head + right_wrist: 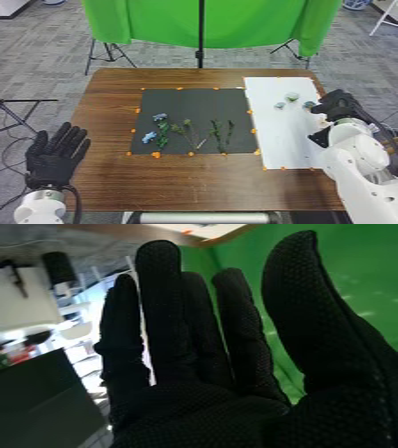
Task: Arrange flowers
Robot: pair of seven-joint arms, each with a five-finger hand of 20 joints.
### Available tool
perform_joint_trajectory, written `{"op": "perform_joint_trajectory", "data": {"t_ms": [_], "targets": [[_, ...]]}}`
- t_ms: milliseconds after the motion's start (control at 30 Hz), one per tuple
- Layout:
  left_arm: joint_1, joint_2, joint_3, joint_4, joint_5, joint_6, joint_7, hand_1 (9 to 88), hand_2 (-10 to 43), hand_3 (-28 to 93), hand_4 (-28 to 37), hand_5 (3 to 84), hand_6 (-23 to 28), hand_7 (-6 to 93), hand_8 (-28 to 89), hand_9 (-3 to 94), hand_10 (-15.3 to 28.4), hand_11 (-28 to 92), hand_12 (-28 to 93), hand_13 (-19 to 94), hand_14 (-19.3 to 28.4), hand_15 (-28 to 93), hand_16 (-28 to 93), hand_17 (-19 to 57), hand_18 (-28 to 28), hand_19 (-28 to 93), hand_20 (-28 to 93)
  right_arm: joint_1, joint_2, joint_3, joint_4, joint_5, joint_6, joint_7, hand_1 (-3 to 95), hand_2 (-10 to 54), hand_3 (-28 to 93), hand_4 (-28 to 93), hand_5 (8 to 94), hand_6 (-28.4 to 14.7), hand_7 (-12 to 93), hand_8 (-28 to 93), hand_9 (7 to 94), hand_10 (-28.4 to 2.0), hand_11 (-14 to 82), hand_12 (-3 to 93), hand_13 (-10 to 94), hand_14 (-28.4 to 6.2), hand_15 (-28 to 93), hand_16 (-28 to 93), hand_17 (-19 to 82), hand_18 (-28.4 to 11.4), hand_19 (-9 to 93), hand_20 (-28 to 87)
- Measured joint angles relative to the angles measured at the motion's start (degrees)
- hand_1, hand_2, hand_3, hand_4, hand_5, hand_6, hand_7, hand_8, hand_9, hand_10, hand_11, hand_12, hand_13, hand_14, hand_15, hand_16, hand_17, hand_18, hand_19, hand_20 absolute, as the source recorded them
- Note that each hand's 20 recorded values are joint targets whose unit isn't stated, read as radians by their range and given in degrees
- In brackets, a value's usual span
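One dark mat (pixel 178 110), white sheet (pixel 289 135) on table (pixel 178 182); green cloth (pixel 240 25) behind; left hand (pixel 53 162) wide, right hand (pixel 336 106) part open.

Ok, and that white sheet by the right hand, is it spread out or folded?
Spread out: in the head view the white sheet lies flat on the table, with small orange pieces along its edges.

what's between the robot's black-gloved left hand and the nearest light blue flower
Between the left hand and that flower, the head view shows brown wooden tabletop, then the edge of the orange-taped dark mat.
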Motion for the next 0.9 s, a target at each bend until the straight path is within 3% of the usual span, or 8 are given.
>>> {"op": "perform_joint_trajectory", "data": {"t_ms": [200, 333, 500, 567, 667, 900], "targets": [[-0.57, 0.19, 0.10, 0.13, -0.01, -0.02, -0.19, 28.3, 15.9, 69, -28.3, 48.7, 10.2, 11.3, -9, 44.1, 15.6, 22, 11, 39, 14.9, 38, -6, -5.6, 14.4, 41, 16, -0.03, 0.47, 0.55, 1.54, -1.32, -6.82, 2.03, 57.0, -9.5, 38, -28, 54.9, -4.0, 11, -11, 52.6, -15.0, 10.3, 14.8, 56, -12.6, 58, 21, 26, -21.2, 77, 36], [-0.58, 0.19, 0.10, 0.17, -0.01, -0.02, -0.37, 28.3, 15.9, 69, -28.3, 48.6, 10.3, 11.1, -9, 44.0, 15.6, 22, 11, 39, 14.9, 38, -6, -5.6, 14.4, 41, 15, 0.11, 0.74, -0.40, 4.24, -2.89, -6.57, 1.15, 55.5, -9.5, 55, -28, 57.7, -3.7, 12, -11, 56.0, -14.1, 12.7, 15.3, 58, -11.7, 58, 20, 27, -20.5, 77, 35], [-0.94, 0.19, 0.27, 0.45, 0.03, -0.02, -0.53, 28.2, 15.8, 69, -28.3, 48.7, 10.3, 11.2, -9, 44.1, 15.5, 22, 11, 39, 14.9, 38, -6, -5.7, 14.3, 40, 15, 1.04, 0.89, -2.80, 7.99, -4.30, -5.65, 0.39, 59.1, -9.5, 57, -28, 64.2, -1.4, 16, -11, 64.3, -13.1, 18.0, 16.7, 61, -9.6, 50, 22, 29, -18.3, 74, 32], [-1.21, 0.19, 0.53, 0.57, 0.03, -0.04, -0.69, 28.3, 15.8, 69, -28.3, 48.7, 10.2, 11.2, -9, 44.0, 15.6, 22, 11, 39, 14.8, 38, -6, -5.7, 14.2, 40, 15, 1.25, 0.88, -2.98, 8.43, -4.66, -4.10, -0.24, 63.2, -9.5, 56, -28, 67.1, -1.4, 18, -5, 70.4, -12.2, 14.2, 26.5, 64, -8.2, 42, 33, 30, -17.8, 72, 33], [-1.54, 0.22, 0.94, 0.69, -0.09, -0.04, -0.86, 28.3, 15.8, 69, -28.3, 48.6, 10.2, 11.2, -9, 44.0, 15.5, 22, 11, 39, 14.9, 38, -6, -5.7, 14.1, 39, 14, 1.52, 0.74, -3.45, 9.58, -5.36, -1.53, -1.30, 65.5, -9.5, 59, -28, 71.5, -0.7, 22, -2, 78.1, -11.5, 12.2, 40.2, 68, -7.6, 40, 40, 31, -18.1, 73, 35], [-1.98, 0.93, 1.18, 0.84, -0.22, -0.04, -0.96, 28.4, 15.8, 69, -28.3, 48.6, 10.2, 11.2, -9, 44.0, 15.5, 21, 11, 39, 14.9, 38, -6, -5.7, 14.1, 39, 14, 0.48, 0.35, -4.04, 9.30, -5.50, 2.89, -2.42, 64.6, -9.5, 59, -28, 72.8, -0.2, 23, -2, 79.9, -11.3, 12.7, 42.5, 69, -8.1, 43, 40, 31, -19.0, 74, 37]]}}
